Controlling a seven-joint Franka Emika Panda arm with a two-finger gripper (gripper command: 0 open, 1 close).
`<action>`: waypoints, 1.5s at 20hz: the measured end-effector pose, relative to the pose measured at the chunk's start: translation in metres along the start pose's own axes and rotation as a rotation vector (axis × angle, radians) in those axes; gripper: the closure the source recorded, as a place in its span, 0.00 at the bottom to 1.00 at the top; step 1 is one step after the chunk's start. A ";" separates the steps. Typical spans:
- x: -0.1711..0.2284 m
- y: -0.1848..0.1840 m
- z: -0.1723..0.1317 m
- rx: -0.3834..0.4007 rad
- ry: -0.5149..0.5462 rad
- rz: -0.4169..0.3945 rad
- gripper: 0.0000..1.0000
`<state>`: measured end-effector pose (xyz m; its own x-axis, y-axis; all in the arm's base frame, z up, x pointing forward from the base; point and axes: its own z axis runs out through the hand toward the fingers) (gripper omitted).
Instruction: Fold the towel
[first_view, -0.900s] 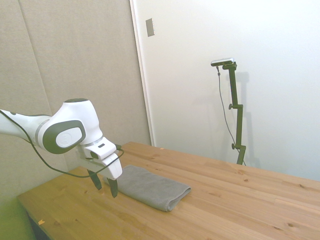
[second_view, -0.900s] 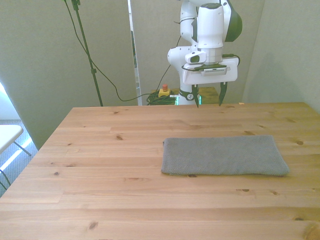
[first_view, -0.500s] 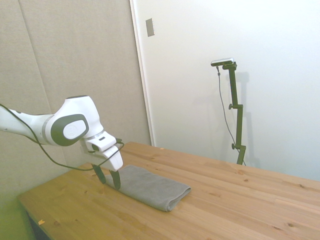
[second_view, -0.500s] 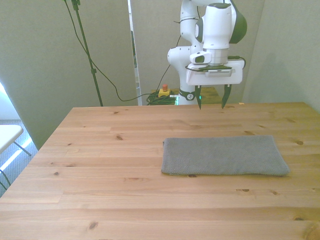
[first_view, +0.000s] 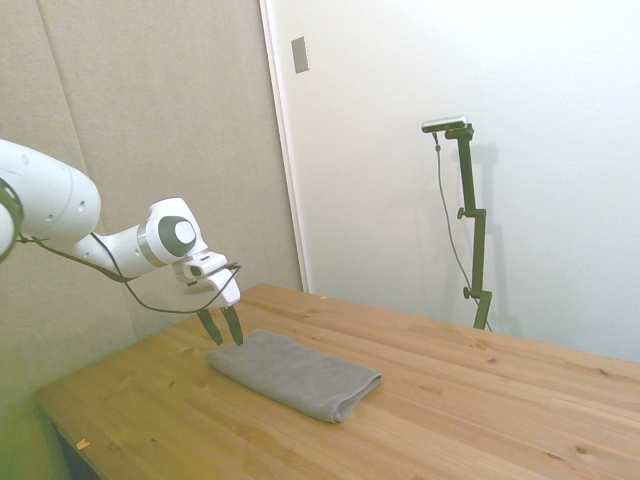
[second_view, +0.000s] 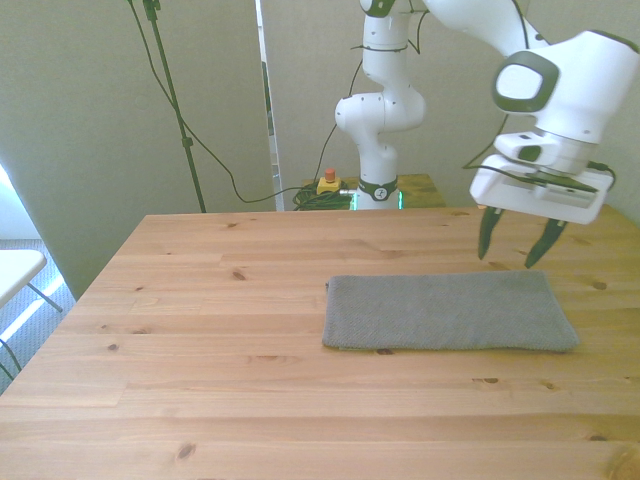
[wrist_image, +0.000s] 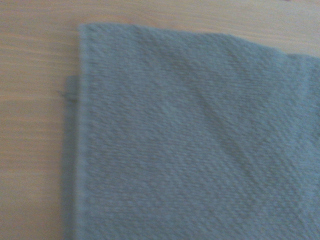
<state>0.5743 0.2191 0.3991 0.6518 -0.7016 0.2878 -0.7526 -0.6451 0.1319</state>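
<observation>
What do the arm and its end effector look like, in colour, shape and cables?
The arm is glossy white with rounded segments and grey rings and caps at its joints. Thin black cables loop along it to the wrist. The end effector has a flat white block for a body and two slim, dark, pointed fingers below it.

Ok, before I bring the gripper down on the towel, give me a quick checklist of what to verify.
1. Gripper open: ok, fingers spread in the front view.
2. Gripper empty: ok, nothing between the fingers.
3. Gripper over the towel end: ok, it hangs above the end at the front view's right, not touching.
4. Towel flat on the table: ok, one long folded strip.
5. Layers aligned at that end: not ok, the wrist view shows a lower layer peeking past the left edge.
6. Which fingertip will meet the cloth first: cannot tell.
</observation>
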 end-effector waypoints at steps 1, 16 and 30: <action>-0.004 -0.016 -0.001 -0.011 0.024 0.004 0.00; -0.041 -0.097 0.025 -0.075 0.133 0.021 0.00; -0.010 -0.084 0.043 -0.155 0.182 0.050 1.00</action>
<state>0.6351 0.2676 0.3444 0.5966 -0.6563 0.4619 -0.7978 -0.5472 0.2530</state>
